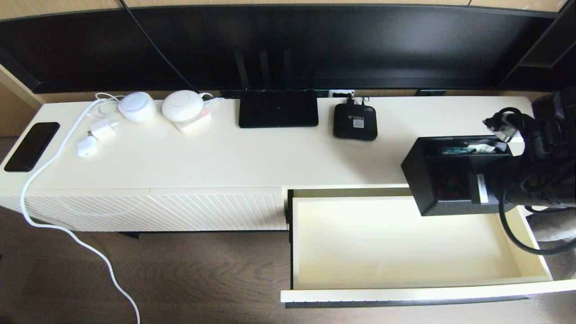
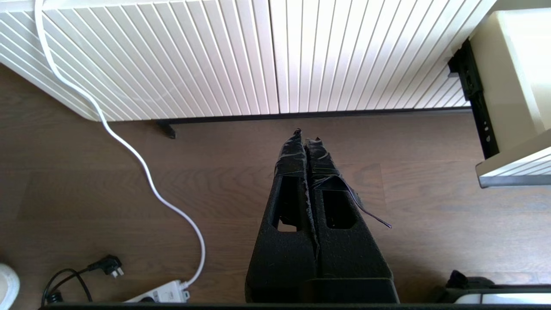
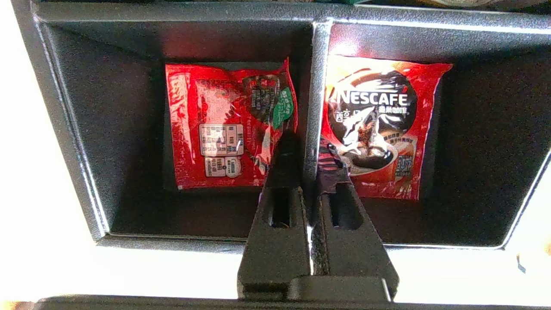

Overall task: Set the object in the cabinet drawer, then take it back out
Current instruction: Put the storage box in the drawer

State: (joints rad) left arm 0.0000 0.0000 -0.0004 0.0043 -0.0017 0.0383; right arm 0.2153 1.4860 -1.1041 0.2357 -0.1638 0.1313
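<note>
The black organiser box [image 1: 443, 180] hangs in the air over the back right of the open cream drawer [image 1: 396, 243], lifted off any surface. My right gripper [image 3: 308, 148] is shut on the divider wall between its two square compartments, one finger in each. A red packet [image 3: 228, 129] lies in one square compartment and a red Nescafe packet [image 3: 379, 125] in the other. The drawer's smooth interior holds nothing. My left gripper [image 2: 306, 140] is shut and empty, well above the wooden floor in front of the cabinet.
On the cabinet top [image 1: 270, 153] sit a flat black router [image 1: 278, 108], a small black rounded-square device [image 1: 355, 120], two white round devices [image 1: 182, 105], chargers and a black phone [image 1: 31, 146]. A white cable [image 1: 67, 229] trails to the floor. A ribbed panel [image 2: 258, 56] closes the left side.
</note>
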